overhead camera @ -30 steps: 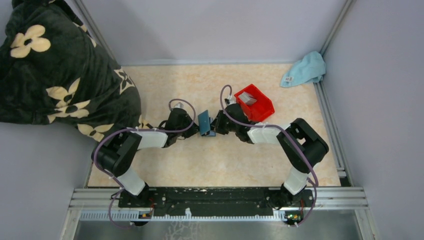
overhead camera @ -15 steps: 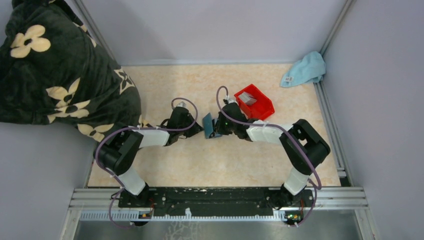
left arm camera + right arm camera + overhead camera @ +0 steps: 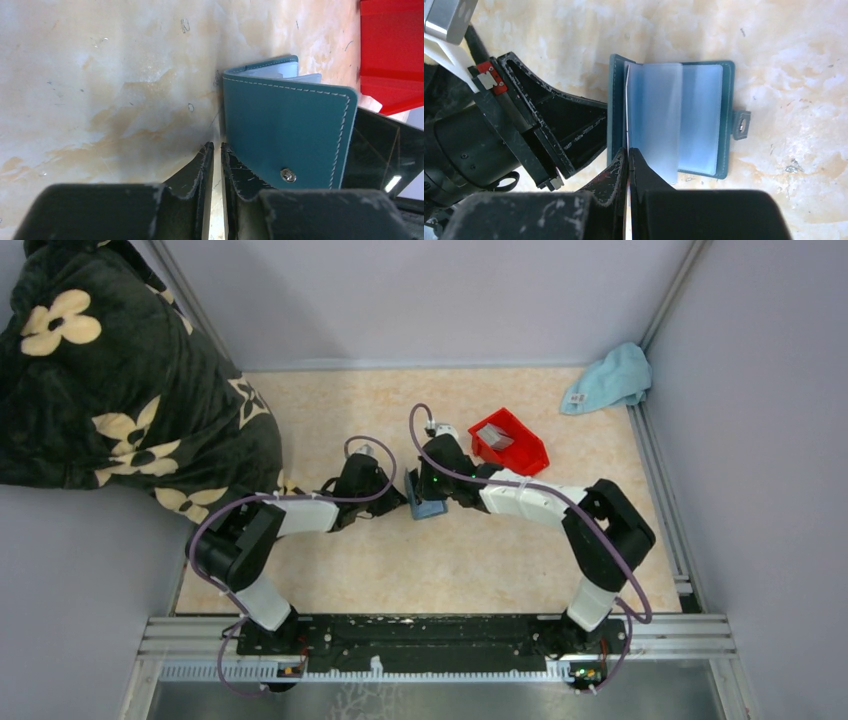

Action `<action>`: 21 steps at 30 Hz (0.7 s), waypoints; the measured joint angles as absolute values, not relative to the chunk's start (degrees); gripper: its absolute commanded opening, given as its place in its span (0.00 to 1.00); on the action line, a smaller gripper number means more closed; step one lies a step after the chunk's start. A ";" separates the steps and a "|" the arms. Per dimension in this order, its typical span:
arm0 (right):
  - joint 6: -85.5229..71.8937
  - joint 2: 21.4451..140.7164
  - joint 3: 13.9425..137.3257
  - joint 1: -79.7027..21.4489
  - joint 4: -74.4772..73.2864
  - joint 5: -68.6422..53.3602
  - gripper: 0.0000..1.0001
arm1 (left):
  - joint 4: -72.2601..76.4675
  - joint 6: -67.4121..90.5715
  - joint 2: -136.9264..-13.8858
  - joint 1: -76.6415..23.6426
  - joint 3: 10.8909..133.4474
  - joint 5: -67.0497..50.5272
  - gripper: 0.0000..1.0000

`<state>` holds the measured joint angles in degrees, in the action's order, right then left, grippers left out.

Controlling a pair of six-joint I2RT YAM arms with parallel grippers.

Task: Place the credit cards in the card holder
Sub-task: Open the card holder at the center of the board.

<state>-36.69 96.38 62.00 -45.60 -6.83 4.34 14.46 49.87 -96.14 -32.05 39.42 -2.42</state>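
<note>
Left tool point(image 3: 216, 146): low over the tabletop point(image 3: 420, 570), jaws drawn narrow, with only a thin slit between them and nothing in it. One finger's outer side sits right against the card holder's raised cover.
Right tool point(image 3: 629, 151): pinched tight on a credit card point(image 3: 627, 100), which shows edge-on as a thin white line.
Card holder point(image 3: 287, 130): mid-tabletop between the two tools, lying open. The teal cover with the snap button point(image 3: 287, 175) stands up on the left tool's side. The other cover lies flat, with clear sleeves point(image 3: 659, 115) fanned over it.
Credit card, place: upright at the fold, between the raised cover and the sleeves. I cannot tell whether it sits inside a pocket.
Red bin point(image 3: 535, 453): just beyond the right tool, with other cards point(image 3: 498, 438) lying grey inside.
Cloth point(image 3: 610, 377): light blue, bunched in the far right corner.
Blanket point(image 3: 100, 380): dark and flowered, heaped along the far left.
</note>
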 measured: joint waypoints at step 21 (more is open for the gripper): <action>-32.53 105.41 72.93 -52.58 -17.56 13.19 0.00 | 20.01 50.41 -96.05 -31.94 36.07 -5.41 0.20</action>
